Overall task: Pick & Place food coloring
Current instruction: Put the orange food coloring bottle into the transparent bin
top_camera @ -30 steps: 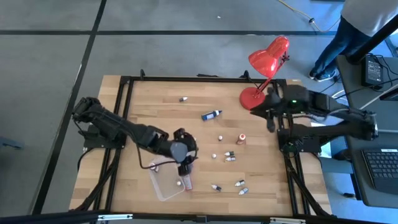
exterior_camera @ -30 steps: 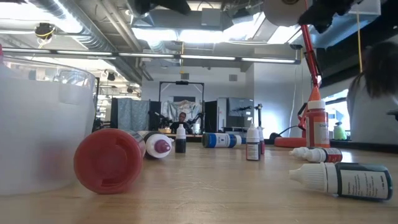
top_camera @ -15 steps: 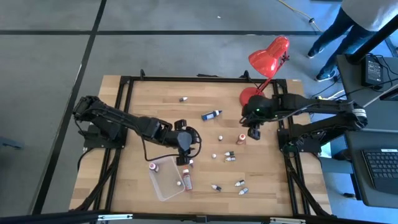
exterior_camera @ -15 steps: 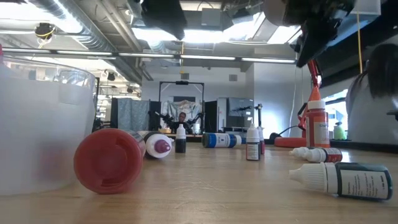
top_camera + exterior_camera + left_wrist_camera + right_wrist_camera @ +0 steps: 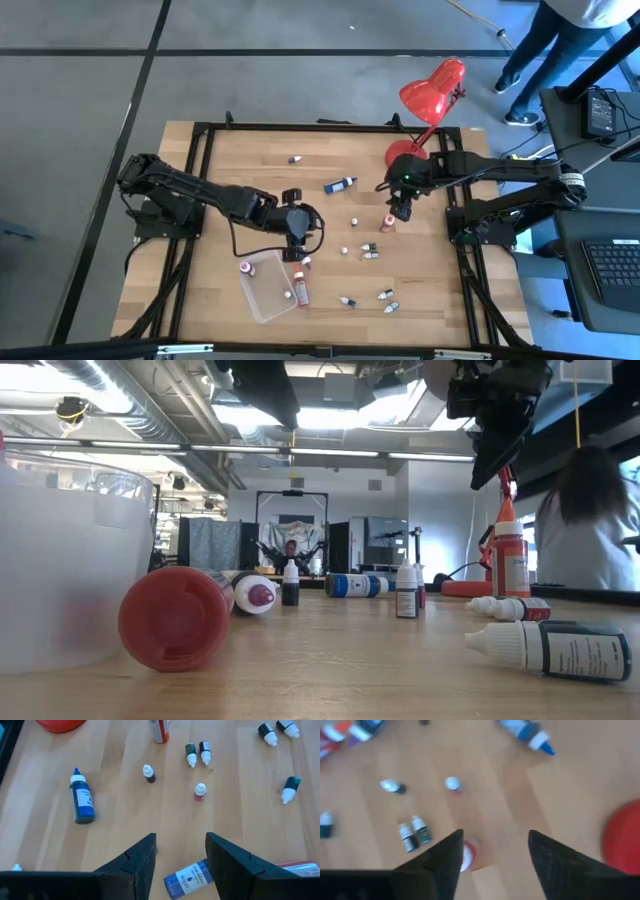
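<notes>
Orange bottle just below open right hand

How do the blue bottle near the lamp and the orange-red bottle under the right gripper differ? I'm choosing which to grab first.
The blue bottle lies on its side; the orange-red bottle stands upright. The blue bottle has nothing above it, while the right gripper hovers open just over the orange-red bottle. The blue bottle has a blue tip, the orange-red one an orange tip. Both sit on the bare table, outside the tray.
</notes>
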Motion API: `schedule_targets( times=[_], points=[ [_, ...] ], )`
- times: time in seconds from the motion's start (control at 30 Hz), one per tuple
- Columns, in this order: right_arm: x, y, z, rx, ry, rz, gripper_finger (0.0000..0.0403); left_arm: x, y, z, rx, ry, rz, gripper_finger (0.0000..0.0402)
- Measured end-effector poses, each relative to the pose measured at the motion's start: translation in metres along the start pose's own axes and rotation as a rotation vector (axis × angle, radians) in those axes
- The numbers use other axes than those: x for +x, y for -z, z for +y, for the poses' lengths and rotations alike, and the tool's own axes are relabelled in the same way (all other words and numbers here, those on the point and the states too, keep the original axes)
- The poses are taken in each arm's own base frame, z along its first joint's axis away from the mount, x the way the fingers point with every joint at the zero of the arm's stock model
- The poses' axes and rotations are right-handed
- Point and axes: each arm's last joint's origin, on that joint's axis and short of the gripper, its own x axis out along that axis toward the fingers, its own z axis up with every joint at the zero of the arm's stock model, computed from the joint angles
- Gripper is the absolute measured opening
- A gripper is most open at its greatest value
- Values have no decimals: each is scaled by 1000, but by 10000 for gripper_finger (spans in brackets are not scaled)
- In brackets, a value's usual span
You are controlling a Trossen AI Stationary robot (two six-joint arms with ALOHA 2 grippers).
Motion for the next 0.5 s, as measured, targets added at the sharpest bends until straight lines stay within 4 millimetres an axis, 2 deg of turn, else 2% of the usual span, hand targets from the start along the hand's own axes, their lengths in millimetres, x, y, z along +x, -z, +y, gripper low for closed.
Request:
schedule_targets(
  times=[0.2, 0.5],
  points=[
    [0, 5, 18, -123, -123, 24, 257, 0, 1, 0, 4, -2, 6, 162],
    [13, 11, 37, -244, -24, 75, 258, 0, 1, 0, 5, -5, 7, 166]
  ],
)
